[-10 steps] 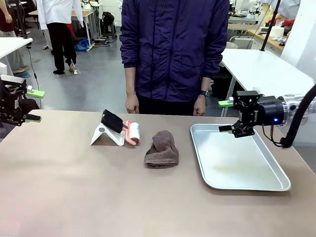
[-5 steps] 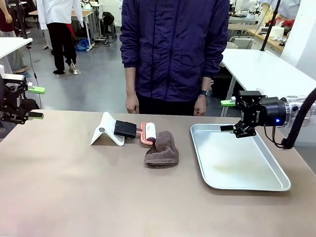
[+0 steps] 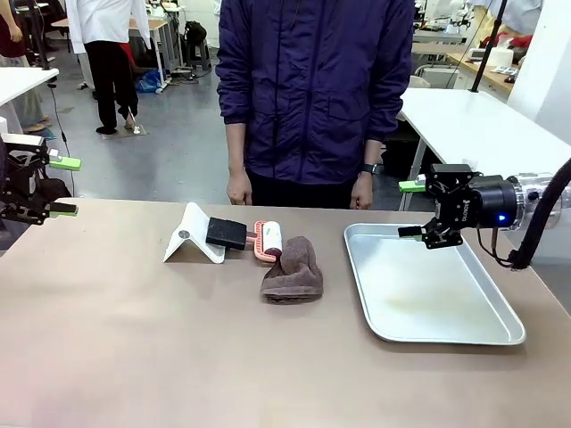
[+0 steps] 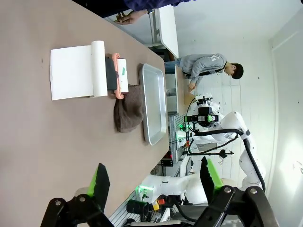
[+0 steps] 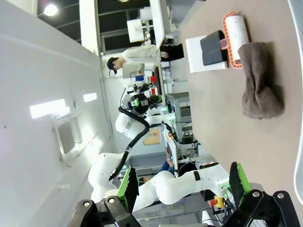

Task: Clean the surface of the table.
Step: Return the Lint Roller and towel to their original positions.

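Observation:
The taupe-brown table (image 3: pixel 134 339) (image 4: pixel 38 132) (image 5: pixel 284 47) spreads across the front view. Near its far middle lies a crumpled brown cloth (image 3: pixel 293 267) (image 4: pixel 128 111) (image 5: pixel 260 80). A lint roller (image 3: pixel 268 239) (image 4: pixel 122 75) (image 5: pixel 235 29) with a pink frame and a black handle rests against the cloth, its handle on a white folded stand (image 3: pixel 187 236) (image 4: pixel 71 71). My left gripper (image 3: pixel 64 186) (image 4: pixel 154 177) hangs open beyond the table's left edge. Above the tray's far rim my right gripper (image 3: pixel 410 209) (image 5: pixel 183 184) is open, and it holds nothing.
A silver metal tray (image 3: pixel 500 334) (image 4: pixel 154 104) lies on the right of the table. A person in a dark blue jacket stands at the far edge, hands (image 3: pixel 237 189) hanging down. White-topped tables stand behind on both sides.
The lint roller has tipped over to the right, from leaning on the white stand to lying against the brown cloth. Both grippers have hardly moved.

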`<state>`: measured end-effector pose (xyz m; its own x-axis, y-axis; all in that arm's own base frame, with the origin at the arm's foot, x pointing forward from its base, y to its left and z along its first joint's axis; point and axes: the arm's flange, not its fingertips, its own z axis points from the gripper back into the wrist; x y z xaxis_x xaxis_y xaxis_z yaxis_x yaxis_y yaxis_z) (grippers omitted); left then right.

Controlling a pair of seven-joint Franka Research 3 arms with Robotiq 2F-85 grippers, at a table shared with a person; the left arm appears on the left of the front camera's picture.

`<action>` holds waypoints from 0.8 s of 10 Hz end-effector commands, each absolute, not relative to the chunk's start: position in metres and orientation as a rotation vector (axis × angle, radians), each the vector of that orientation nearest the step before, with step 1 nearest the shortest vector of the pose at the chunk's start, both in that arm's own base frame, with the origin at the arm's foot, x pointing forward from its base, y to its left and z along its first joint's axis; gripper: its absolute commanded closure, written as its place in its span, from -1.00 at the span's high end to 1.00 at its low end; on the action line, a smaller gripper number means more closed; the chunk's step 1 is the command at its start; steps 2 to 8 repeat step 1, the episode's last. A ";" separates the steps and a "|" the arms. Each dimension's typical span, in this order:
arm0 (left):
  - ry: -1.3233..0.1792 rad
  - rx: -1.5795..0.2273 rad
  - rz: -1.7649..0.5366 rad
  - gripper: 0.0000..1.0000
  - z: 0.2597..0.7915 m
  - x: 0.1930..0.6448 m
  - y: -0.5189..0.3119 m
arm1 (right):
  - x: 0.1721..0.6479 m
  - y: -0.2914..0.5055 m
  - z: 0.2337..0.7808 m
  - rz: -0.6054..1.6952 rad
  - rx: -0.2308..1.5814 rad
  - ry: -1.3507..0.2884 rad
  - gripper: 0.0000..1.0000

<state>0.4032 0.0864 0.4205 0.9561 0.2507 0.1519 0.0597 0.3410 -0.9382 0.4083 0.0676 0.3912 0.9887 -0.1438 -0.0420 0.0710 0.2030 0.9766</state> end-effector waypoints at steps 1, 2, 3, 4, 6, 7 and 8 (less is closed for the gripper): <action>-0.286 -1.220 0.110 1.00 0.424 0.401 0.088 | 0.409 0.067 0.394 -0.140 1.356 -0.061 1.00; -0.286 -1.220 0.110 1.00 0.424 0.401 0.088 | 0.409 0.067 0.394 -0.140 1.356 -0.061 1.00; -0.286 -1.220 0.110 1.00 0.424 0.401 0.088 | 0.409 0.067 0.394 -0.140 1.356 -0.061 1.00; -0.286 -1.220 0.110 1.00 0.424 0.401 0.088 | 0.409 0.067 0.394 -0.140 1.356 -0.061 1.00; -0.286 -1.220 0.110 1.00 0.424 0.401 0.088 | 0.409 0.067 0.394 -0.140 1.356 -0.061 1.00; -0.286 -1.220 0.110 1.00 0.424 0.401 0.088 | 0.409 0.067 0.394 -0.140 1.356 -0.061 1.00; -0.286 -1.220 0.110 1.00 0.424 0.401 0.088 | 0.409 0.067 0.394 -0.140 1.356 -0.061 1.00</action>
